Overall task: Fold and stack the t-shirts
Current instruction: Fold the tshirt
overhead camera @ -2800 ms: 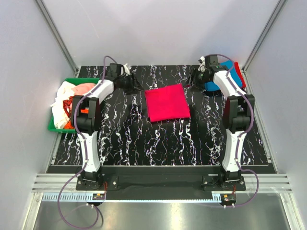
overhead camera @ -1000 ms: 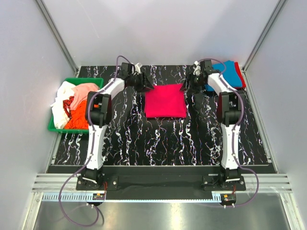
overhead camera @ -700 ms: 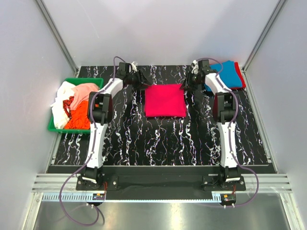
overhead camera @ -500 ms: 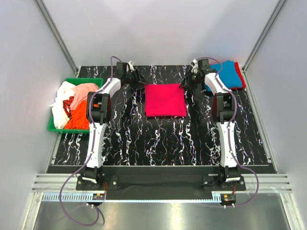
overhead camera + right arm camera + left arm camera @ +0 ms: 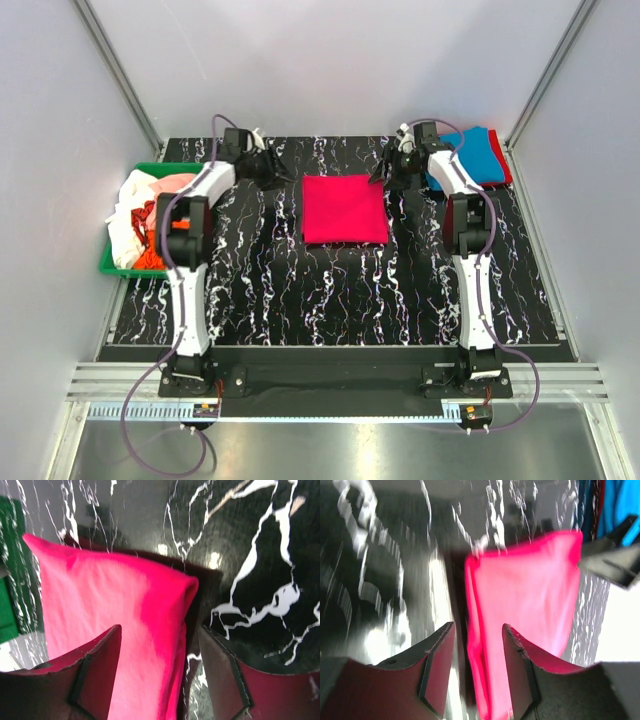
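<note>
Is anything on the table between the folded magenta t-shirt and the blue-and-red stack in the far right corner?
No loose item shows between the magenta t-shirt and the blue t-shirt it would likely join. Only the right arm crosses that gap, with the open right gripper at the shirt's far right corner.

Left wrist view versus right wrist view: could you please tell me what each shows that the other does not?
Only the left wrist view shows the blue t-shirt at its upper right. Only the right wrist view shows a sliver of the green bin at its left edge. Both show the folded magenta t-shirt on the marbled table.
</note>
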You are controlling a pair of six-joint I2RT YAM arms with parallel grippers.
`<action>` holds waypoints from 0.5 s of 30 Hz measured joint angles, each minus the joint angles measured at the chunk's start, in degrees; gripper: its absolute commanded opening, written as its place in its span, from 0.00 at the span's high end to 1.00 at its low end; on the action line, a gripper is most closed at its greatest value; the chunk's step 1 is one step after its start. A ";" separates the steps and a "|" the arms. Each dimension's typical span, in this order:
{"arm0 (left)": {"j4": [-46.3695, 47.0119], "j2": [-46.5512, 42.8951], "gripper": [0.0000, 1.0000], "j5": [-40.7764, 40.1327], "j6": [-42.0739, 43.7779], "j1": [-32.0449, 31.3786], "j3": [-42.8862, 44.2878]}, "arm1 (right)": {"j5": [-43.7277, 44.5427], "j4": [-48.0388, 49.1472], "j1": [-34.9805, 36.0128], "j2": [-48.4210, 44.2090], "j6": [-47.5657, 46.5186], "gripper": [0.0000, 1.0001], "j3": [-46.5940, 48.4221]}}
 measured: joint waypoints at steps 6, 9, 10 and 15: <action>-0.59 -17.07 0.53 -1.16 3.82 -2.80 -11.45 | 0.22 -2.14 0.00 -1.81 -2.49 0.27 -2.40; 1.86 -20.61 0.54 -0.63 4.52 -6.93 -15.13 | -0.52 -2.38 -0.02 -1.86 -3.67 0.27 -2.54; 2.67 -20.63 0.54 -0.07 4.52 -8.37 -16.15 | -0.85 -2.38 -0.02 -1.86 -4.09 0.27 -2.58; 3.19 -15.17 0.55 1.25 4.52 -10.54 -18.88 | -3.19 -3.82 -0.04 -1.84 -6.51 0.27 -2.62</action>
